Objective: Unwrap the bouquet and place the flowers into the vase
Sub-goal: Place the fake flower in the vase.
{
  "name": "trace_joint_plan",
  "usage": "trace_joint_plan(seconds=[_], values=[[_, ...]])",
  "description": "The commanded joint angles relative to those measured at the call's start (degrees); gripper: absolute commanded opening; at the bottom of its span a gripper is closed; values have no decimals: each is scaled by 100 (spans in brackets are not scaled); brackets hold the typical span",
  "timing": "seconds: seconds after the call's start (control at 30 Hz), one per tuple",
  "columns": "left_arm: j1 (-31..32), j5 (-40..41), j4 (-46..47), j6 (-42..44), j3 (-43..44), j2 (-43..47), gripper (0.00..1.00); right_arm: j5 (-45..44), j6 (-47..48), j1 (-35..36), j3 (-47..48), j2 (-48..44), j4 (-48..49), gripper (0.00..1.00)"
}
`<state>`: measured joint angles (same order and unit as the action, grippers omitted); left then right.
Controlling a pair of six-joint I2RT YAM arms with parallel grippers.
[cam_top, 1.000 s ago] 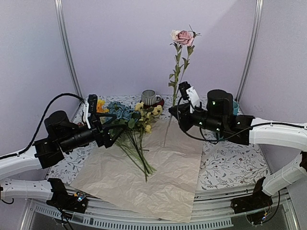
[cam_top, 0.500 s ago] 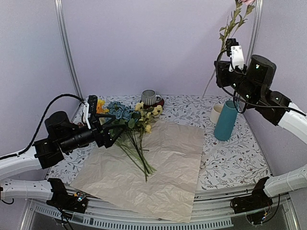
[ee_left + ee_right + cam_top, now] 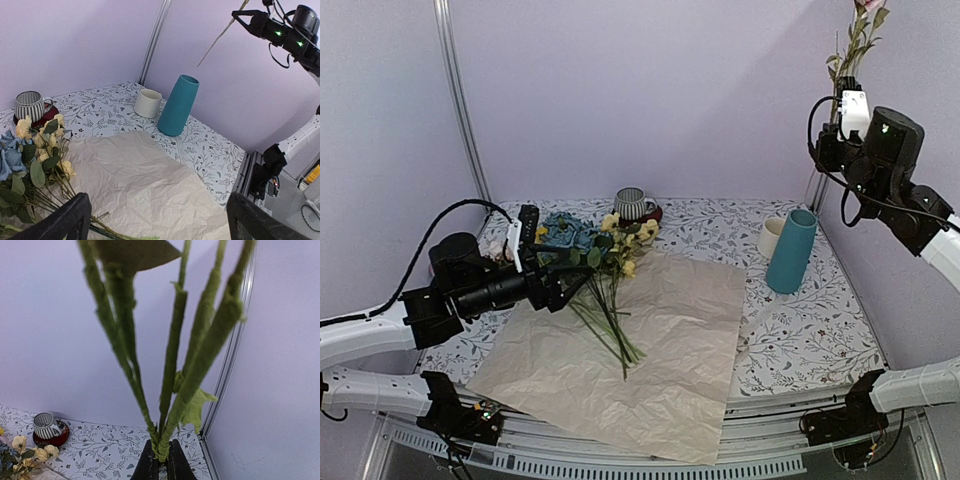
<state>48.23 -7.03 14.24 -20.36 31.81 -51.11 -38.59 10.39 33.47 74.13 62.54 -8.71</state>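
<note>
The flowers lie loose in a bunch on the spread, crinkled wrapping paper, blooms toward the back left. My left gripper stands open well above the table, its dark fingers wide apart in the left wrist view, with paper between them. My right gripper is raised high at the right, shut on the green stem of a pink rose whose bloom reaches the frame's top. The teal vase stands upright below and a little left of that gripper.
A cream mug stands just left of the vase. A striped grey cup on a red saucer sits at the back. Metal frame posts rise at both back corners, one close beside the raised rose.
My right arm has carried the rose from over the table's middle up and to the right, high above the vase. My left gripper has shifted slightly right over the stems.
</note>
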Motion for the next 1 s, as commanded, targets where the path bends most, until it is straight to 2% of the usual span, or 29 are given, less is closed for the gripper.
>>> trace_joint_plan(seconds=[0.0, 0.17, 0.47, 0.67, 0.97], values=[[-22, -37, 85, -62, 6, 15, 96, 263, -364, -211, -334, 15, -184, 2], [-20, 5, -1, -75, -12, 102, 96, 976, -713, -860, -645, 240, -97, 2], [-20, 97, -32, -72, -62, 190, 96, 1428, -1107, -1420, -914, 640, 16, 2], [-22, 248, -79, -76, -77, 198, 97, 1747, -1610, -1594, -1101, 925, -198, 3], [-23, 257, -84, -31, -112, 208, 98, 1763, -1904, -1649, -1243, 1429, -385, 10]])
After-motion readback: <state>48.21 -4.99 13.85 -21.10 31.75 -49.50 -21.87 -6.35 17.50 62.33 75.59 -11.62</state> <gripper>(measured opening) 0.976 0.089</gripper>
